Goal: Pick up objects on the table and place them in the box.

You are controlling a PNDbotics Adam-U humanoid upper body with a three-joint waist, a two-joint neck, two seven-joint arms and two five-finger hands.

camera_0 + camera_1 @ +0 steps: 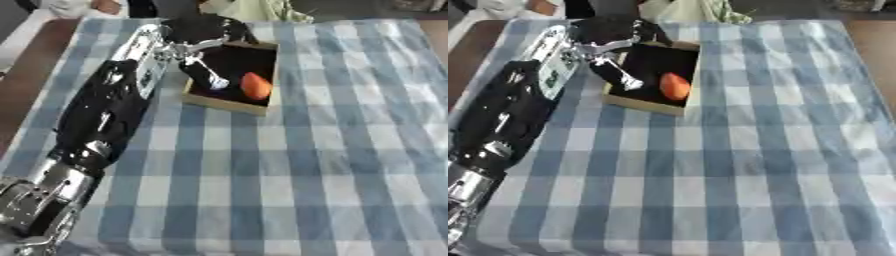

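A shallow cardboard box (226,103) with a dark inside stands on the far part of the checked cloth. An orange, rounded object (256,86) lies inside it, toward its right side. My left arm reaches up from the lower left, and my left hand (206,30) hovers over the box's far left corner. One straight black finger (203,70) with a silver tip points down into the box, just left of the orange object and apart from it. The hand holds nothing that I can see. My right hand shows in neither view.
A blue and white checked cloth (737,165) covers the table. The brown table edge (26,90) runs along the left, beside my arm. Pale cloth and other items (697,10) lie beyond the table's far edge.
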